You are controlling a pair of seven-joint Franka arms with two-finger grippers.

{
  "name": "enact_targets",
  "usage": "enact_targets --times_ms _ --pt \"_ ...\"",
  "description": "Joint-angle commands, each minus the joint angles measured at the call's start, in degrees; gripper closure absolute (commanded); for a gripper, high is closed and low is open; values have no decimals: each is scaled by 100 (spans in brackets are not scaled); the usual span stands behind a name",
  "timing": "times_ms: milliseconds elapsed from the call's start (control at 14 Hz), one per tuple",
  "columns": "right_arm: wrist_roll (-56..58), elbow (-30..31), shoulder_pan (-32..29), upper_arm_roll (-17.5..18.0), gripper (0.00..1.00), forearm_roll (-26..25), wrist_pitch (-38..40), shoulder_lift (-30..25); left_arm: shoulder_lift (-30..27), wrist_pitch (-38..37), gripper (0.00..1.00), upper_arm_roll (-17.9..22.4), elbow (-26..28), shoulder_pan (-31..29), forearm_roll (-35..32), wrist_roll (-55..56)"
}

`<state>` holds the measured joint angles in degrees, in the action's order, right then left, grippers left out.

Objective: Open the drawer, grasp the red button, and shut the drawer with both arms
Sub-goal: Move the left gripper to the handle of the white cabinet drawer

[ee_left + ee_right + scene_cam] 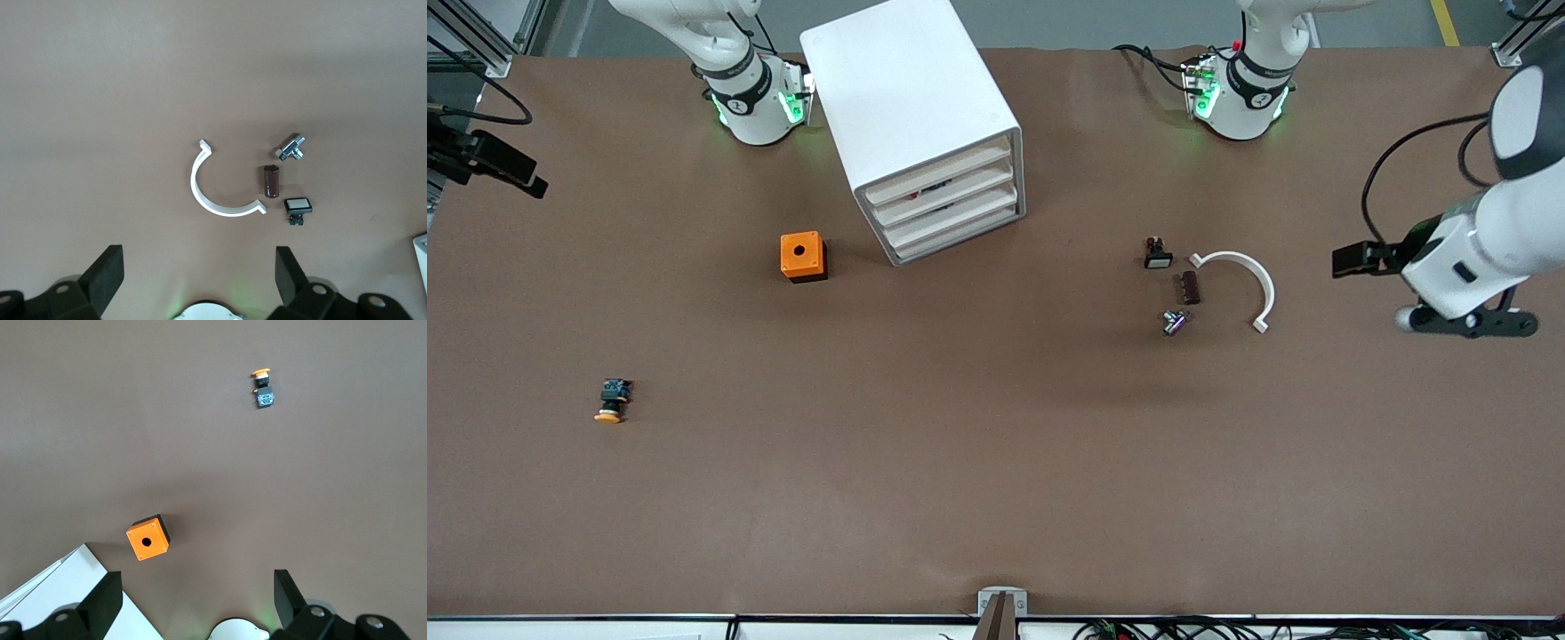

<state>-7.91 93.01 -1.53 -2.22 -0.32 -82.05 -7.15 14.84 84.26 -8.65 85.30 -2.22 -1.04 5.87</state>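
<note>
The white cabinet (911, 107) stands between the arms' bases, and its stacked drawers (950, 206) are all pushed in. The red-capped button is hidden. My left gripper (199, 265) hangs open and empty, high over the small parts at the left arm's end of the table. That arm (1480, 249) shows large at the front view's edge. My right gripper (197, 583) is also open and empty. It is high above the table at the front view's left edge. Only black parts of the right arm's hand (494, 164) show in the front view.
An orange box with a hole (803, 256) sits beside the cabinet. A push-button with an orange-yellow cap (612, 400) lies nearer the front camera at the right arm's end. A white half-ring (1266, 289), brown cylinder (1190, 287), metal fitting (1175, 322) and small black switch (1157, 256) lie together.
</note>
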Motion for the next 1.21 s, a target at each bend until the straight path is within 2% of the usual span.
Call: enact_targets --times_ms 0,429,500,571,857,1143 --pt "18 -160 -49 28 0 -74 75 74 641 -95 0 -40 -383 90 138 1122" --pt "18 -160 -58 28 0 -74 75 74 1582 379 0 -23 -392 213 1685 4479" --pt "18 -169 -58 28 0 -83 75 74 1722 467 0 -23 -392 231 1947 5398" --pt "18 -169 -58 28 0 -83 75 74 1837 468 0 -23 -392 301 2054 6095" --pt "18 -230 -67 28 0 -91 92 74 2276 486 0 -23 -400 924 2152 7617" --pt "18 -222 -67 28 0 -83 84 74 2585 863 0 -32 -409 1608 2363 9201"
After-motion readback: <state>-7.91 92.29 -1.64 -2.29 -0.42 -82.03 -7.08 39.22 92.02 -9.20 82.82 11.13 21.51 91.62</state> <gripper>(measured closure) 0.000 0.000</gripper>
